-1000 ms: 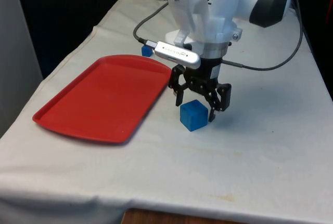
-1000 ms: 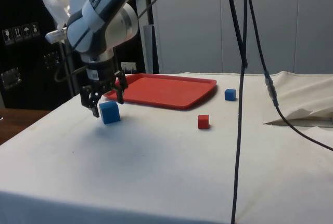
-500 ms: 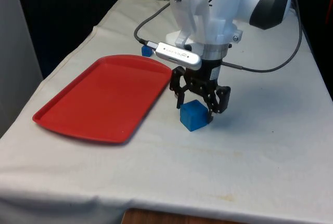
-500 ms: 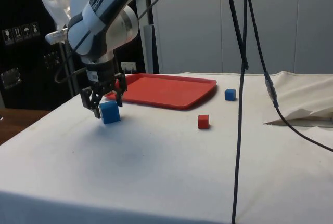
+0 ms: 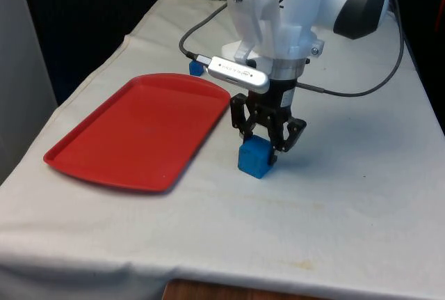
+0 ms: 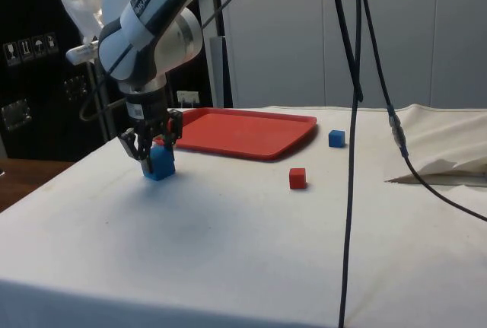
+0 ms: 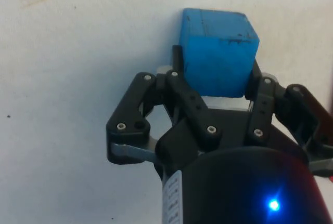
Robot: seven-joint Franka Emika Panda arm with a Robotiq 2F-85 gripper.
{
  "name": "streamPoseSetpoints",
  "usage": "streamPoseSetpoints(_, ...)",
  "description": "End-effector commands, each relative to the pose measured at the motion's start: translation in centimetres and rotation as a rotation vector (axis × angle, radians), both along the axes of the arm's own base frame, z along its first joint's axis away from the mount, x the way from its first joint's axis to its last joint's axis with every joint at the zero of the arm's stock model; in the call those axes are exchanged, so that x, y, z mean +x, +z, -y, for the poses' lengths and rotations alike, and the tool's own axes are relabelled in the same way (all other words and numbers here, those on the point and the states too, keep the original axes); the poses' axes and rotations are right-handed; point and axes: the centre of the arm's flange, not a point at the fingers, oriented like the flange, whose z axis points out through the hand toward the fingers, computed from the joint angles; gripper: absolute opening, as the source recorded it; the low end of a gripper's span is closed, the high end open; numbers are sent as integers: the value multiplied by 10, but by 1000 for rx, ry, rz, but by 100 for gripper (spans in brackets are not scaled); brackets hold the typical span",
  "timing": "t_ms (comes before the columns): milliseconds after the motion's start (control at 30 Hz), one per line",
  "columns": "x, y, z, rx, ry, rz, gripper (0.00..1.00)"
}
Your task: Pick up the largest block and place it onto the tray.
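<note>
Where white cloth covers the table, claw pinching large blue block beside red tray.

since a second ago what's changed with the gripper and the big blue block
The gripper came down around the large blue block and closed on it; the block shifted slightly towards the red tray. Tray, small blue block and red block stayed put.

Even, bright overhead light; soft shadow beneath the hand; dark backdrop.
</note>
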Motion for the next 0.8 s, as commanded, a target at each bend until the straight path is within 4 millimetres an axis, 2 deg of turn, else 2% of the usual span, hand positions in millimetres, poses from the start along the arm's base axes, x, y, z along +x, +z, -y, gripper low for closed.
streamPoseSetpoints(0, 0, -1, 0, -1, 0, -1, 0)
streamPoseSetpoints(267, 1, 2, 1, -1, -1, 3, 0)
streamPoseSetpoints(533, 2, 26, 4, 6, -2, 20, 0)
streamPoseSetpoints(567, 4, 21, 4, 4, -3, 20, 0)
streamPoseSetpoints(767, 2, 49, 8, 15, -3, 32, 0)
